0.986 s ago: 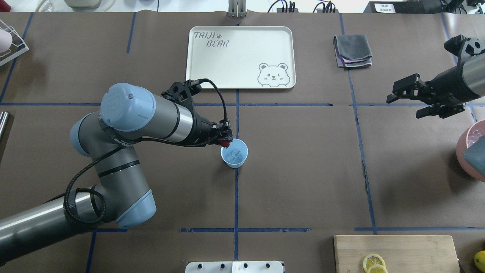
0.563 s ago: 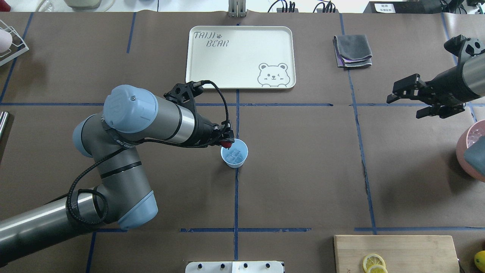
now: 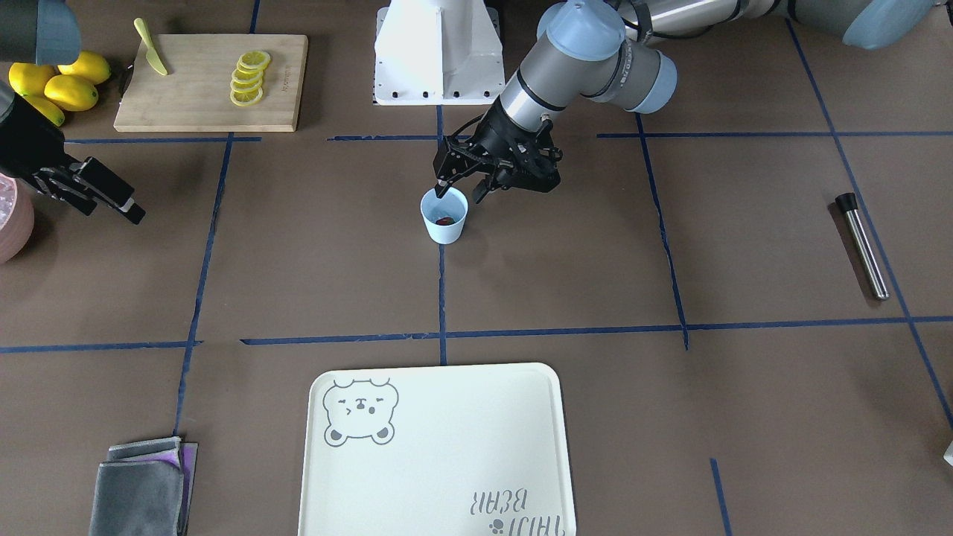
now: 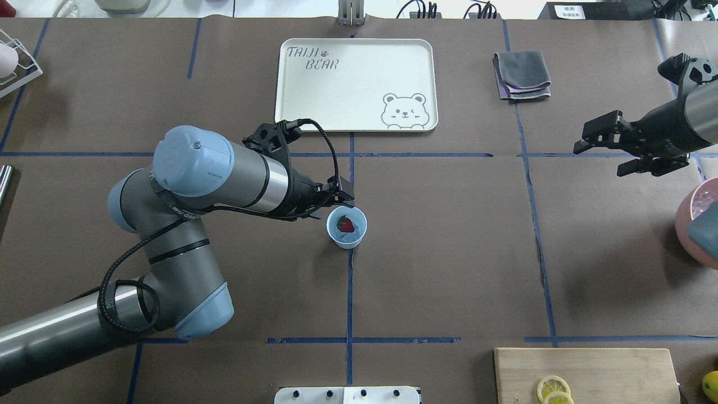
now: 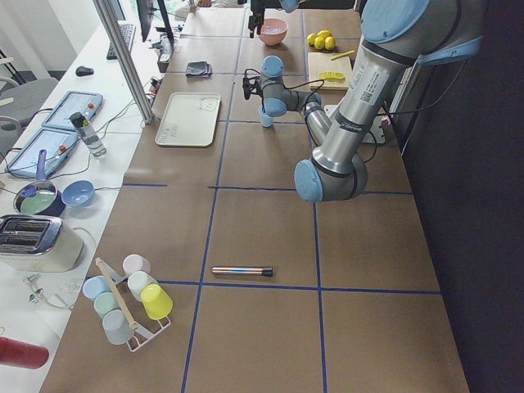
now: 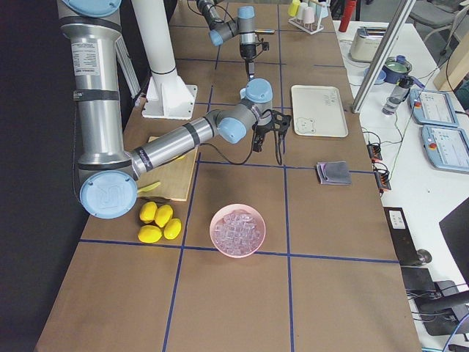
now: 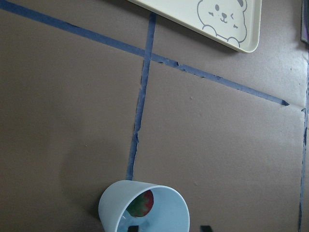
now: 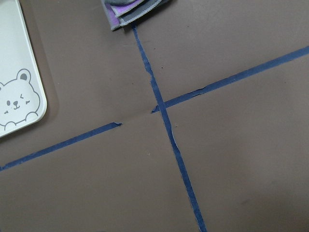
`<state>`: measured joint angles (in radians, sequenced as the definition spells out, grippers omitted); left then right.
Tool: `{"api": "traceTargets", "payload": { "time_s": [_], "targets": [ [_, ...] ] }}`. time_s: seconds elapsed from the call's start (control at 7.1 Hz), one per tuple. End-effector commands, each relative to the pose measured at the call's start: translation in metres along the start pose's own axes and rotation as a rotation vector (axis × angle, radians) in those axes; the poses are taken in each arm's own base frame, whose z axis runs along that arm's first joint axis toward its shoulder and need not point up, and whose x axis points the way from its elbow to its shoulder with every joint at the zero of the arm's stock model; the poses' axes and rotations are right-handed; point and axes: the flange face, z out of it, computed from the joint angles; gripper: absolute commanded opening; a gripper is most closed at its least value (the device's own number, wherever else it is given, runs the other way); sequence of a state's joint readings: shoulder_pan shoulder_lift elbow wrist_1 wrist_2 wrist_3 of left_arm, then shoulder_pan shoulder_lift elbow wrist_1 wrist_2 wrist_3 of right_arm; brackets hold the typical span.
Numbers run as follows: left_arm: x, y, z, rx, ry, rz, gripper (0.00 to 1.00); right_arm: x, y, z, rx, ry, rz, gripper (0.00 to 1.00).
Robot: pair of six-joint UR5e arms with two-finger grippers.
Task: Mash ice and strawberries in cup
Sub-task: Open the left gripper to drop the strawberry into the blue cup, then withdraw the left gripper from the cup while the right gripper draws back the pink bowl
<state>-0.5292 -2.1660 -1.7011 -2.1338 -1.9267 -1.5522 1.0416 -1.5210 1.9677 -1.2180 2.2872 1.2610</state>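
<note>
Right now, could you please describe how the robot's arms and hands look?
The left arm and right arm are silver-grey tubes; the left has pale blue joint caps and a black braided cable looping to its wrist. The left hand and right hand are black, angular, two-fingered.

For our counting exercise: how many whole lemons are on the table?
4, clustered together beside the cutting board: one lemon, a second, a third and a fourth. None seems hidden; the cut slices are not counted.
</note>
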Motion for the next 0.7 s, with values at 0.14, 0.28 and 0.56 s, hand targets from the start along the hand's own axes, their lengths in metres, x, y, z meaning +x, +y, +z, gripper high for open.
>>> {"api": "traceTargets", "payload": {
  "time_s": [0.14, 0.28, 0.56],
  "targets": [
    [0.0, -0.003, -0.013, 0.01, 0.012, 0.006, 0.79, 0.009, -0.01, -0.011, 0.013, -0.003, 0.024, 1.0],
    [-0.017, -0.027, -0.032, 0.048, 0.002, -0.01, 0.79, 0.023, -0.024, -0.02, 0.03, 0.008, 0.015, 1.0],
    [-0.101, -0.09, -0.098, 0.047, -0.077, 0.131, 0.78, 0.057, -0.057, -0.044, 0.036, 0.099, -0.081, 1.0]
  ]
}}
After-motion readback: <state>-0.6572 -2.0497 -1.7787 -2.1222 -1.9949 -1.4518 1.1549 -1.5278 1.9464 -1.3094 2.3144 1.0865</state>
